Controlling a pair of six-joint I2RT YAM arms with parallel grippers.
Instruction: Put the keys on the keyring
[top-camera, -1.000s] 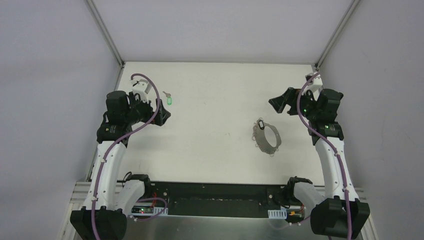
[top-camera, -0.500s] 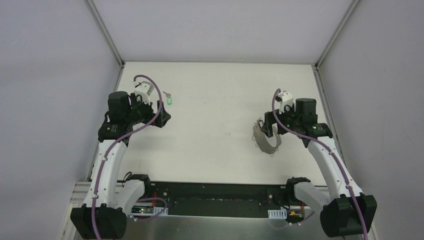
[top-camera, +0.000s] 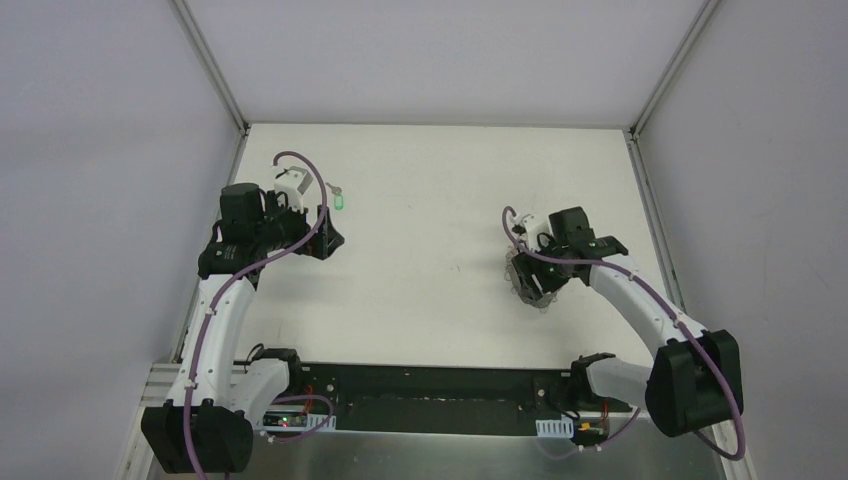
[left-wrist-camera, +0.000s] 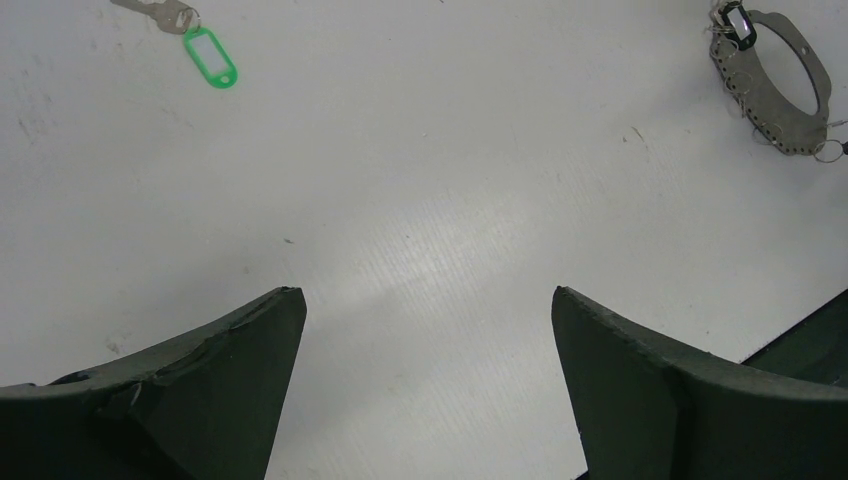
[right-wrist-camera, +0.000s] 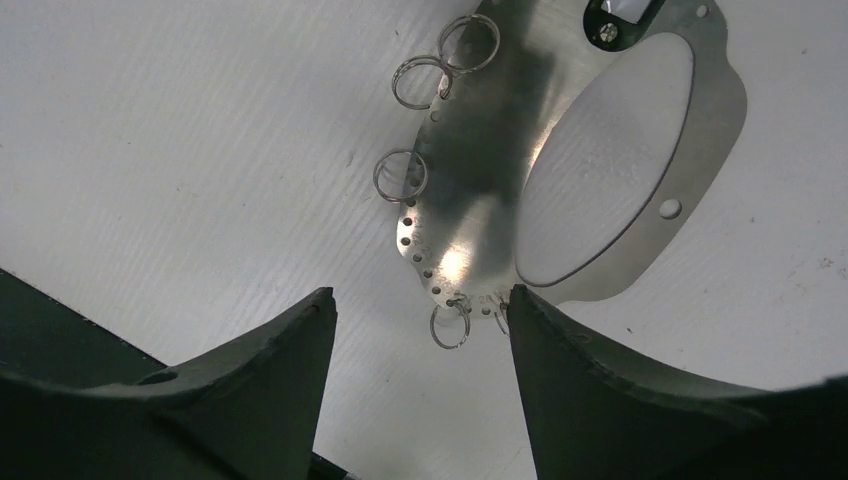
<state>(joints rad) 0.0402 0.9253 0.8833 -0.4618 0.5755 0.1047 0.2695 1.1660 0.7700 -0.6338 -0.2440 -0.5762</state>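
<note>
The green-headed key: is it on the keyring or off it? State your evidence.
Off. The key lies alone on the table at the far left, well apart from the keyring on the right.

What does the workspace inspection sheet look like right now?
Surface: white table, faint scuffs.
Job's things: green-headed key flat at far left; keyring, a flat silver loop with small rings, at right.
Clutter: nothing seen.
End effectors: left end effector open over bare table, empty; right end effector open, low over the keyring's edge, one ring between its fingertips.
Cables: purple cables looped along both arms.
Surroundings: plain grey walls, metal corner posts.
</note>
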